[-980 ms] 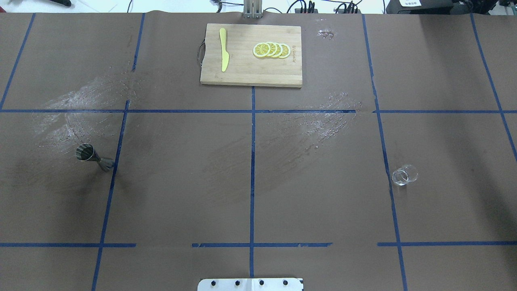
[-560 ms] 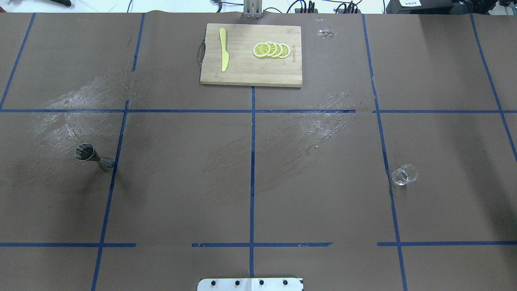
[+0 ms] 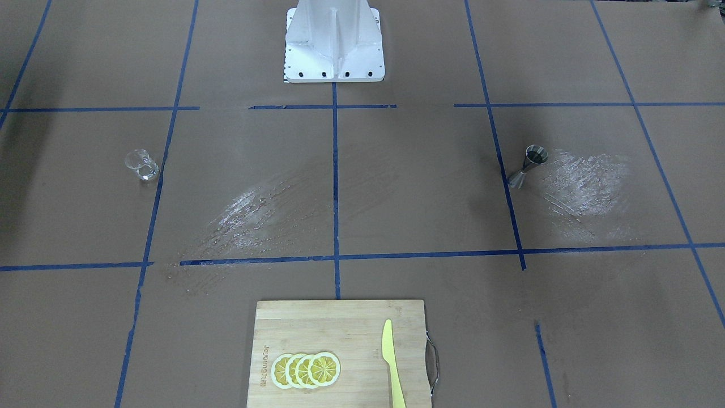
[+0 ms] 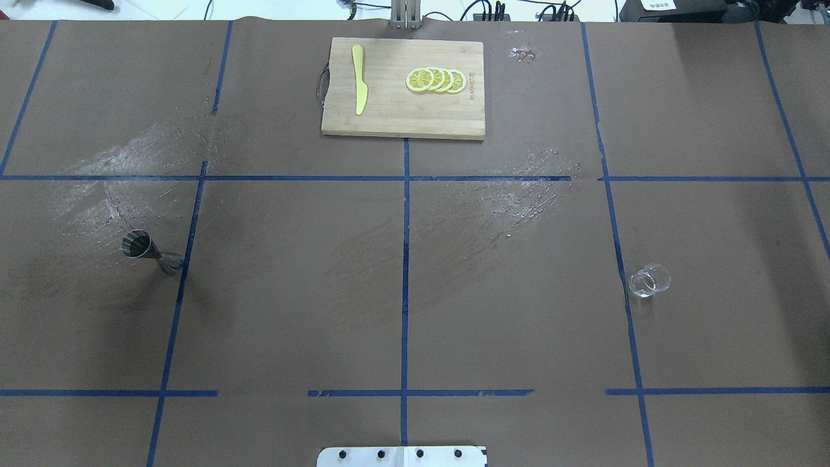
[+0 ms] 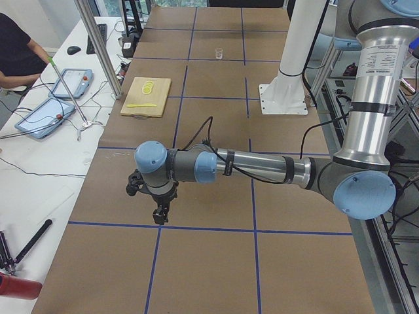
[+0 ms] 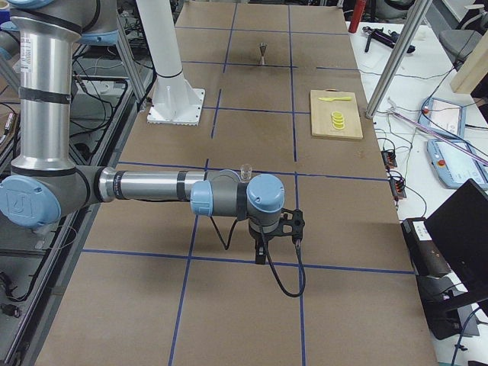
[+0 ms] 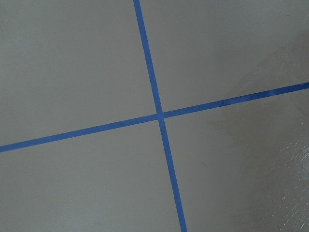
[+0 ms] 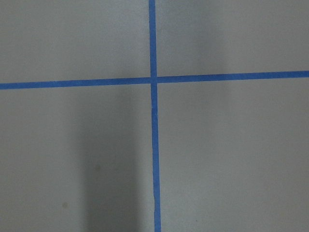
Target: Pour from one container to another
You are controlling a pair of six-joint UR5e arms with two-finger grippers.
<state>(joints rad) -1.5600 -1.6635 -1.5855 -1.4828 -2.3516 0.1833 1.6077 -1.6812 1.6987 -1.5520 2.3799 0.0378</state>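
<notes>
The clear glass cup (image 4: 650, 281) stands upright on the brown table at the right, also seen in the front view (image 3: 141, 165). Upright at the left is the grey steel jigger (image 4: 150, 251), with its open cone up (image 3: 528, 165). Both stand alone, untouched. My left gripper (image 5: 158, 212) hangs over the table's left end, far from the jigger. Over the right end is my right gripper (image 6: 276, 248), a short way from the cup (image 6: 245, 171). Only the side views show the grippers, so I cannot tell whether they are open or shut. The wrist views show just blue tape lines.
A wooden cutting board (image 4: 402, 123) lies at the far middle with a yellow knife (image 4: 358, 79) and lemon slices (image 4: 436, 80) on it. Whitish smears (image 4: 512, 194) mark the table. The robot's white base (image 3: 334, 39) stands at the near edge. An operator sits beyond the far edge.
</notes>
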